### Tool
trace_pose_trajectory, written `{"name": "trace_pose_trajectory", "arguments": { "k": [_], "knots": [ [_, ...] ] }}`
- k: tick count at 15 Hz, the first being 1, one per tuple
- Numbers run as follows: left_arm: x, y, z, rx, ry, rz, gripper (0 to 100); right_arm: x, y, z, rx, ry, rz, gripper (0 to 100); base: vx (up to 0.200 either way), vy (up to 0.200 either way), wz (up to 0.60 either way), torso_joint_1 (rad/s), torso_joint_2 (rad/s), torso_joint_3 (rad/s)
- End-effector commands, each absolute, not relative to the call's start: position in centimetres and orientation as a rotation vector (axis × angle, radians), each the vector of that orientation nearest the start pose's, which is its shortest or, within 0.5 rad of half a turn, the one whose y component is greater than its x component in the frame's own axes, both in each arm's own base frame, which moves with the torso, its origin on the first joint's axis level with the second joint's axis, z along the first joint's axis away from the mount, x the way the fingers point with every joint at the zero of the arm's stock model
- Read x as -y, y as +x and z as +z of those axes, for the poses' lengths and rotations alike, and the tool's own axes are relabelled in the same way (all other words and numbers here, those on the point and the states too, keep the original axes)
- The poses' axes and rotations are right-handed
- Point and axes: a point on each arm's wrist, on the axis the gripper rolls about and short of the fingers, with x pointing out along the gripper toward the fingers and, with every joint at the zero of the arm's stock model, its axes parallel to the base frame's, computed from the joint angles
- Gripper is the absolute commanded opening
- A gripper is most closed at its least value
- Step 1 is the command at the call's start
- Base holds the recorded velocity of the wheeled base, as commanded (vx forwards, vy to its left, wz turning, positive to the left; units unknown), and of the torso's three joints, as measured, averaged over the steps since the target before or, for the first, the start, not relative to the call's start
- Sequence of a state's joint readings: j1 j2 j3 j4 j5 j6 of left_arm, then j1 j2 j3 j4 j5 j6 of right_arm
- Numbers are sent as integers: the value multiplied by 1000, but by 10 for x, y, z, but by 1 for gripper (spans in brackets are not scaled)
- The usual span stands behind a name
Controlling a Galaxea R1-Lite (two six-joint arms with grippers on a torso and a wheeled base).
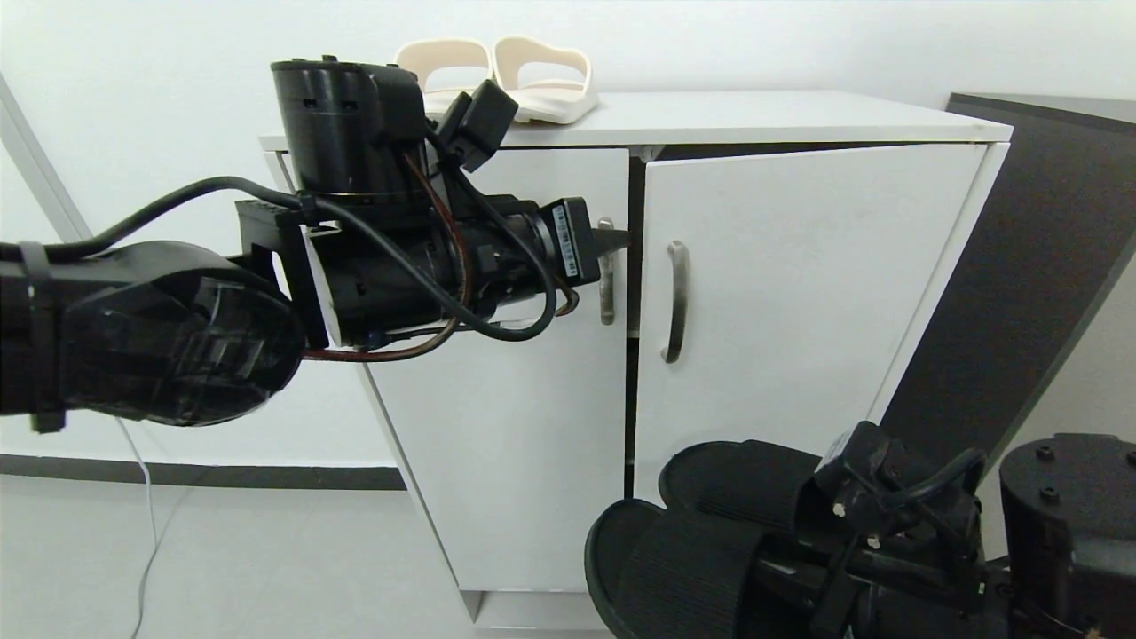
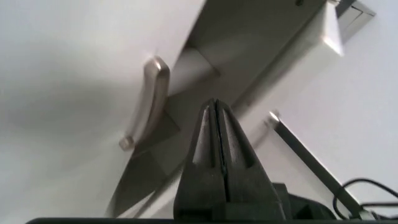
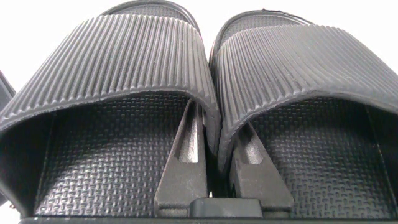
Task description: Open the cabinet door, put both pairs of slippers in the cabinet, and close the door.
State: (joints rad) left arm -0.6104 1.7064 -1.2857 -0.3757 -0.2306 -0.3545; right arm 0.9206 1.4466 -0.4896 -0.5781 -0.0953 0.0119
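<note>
A white cabinet [image 1: 799,120] has two doors with metal handles [image 1: 676,302]. The right door [image 1: 799,293] looks slightly ajar, with a dark gap along its top and inner edge. My left gripper [image 1: 619,240] is shut with nothing in it, its tip at the gap between the doors, just beside the left door's handle [image 2: 149,102]. A cream pair of slippers [image 1: 506,75] lies on the cabinet top. Low in front of the right door, my right gripper [image 3: 214,155] holds the black pair of slippers [image 1: 710,532], pinching their two inner walls together [image 3: 214,81].
A dark grey panel [image 1: 1047,266] stands right of the cabinet. White wall with a dark baseboard strip [image 1: 222,475] runs to the left. A thin cable [image 1: 146,550] hangs down to the floor at the left.
</note>
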Motion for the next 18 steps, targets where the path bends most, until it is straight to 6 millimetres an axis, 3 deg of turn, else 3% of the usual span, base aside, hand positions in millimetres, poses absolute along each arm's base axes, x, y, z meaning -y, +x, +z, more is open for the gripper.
{"name": "trace_pose_trajectory", "arguments": {
  "k": [1, 8, 13, 16, 18],
  "knots": [
    [203, 282, 286, -199, -323, -822, 0, -174, 135, 160, -346, -178, 813, 0, 0, 0, 0, 0, 0, 0],
    [211, 291, 286, -196, -324, -828, 0, -175, 135, 159, -350, -188, 815, 0, 0, 0, 0, 0, 0, 0],
    [219, 292, 279, -215, -318, -844, 0, -176, 134, 158, -352, -191, 822, 0, -200, 0, 0, 0, 0, 1],
    [240, 276, 274, -242, -306, -917, 0, -178, 132, 159, -350, -192, 833, 0, -200, 0, 0, 1, 4, 4],
    [269, 251, 273, -245, -294, -1018, 0, -179, 130, 160, -346, -193, 845, 0, -200, 0, 0, 0, 5, 2]
  ]
}}
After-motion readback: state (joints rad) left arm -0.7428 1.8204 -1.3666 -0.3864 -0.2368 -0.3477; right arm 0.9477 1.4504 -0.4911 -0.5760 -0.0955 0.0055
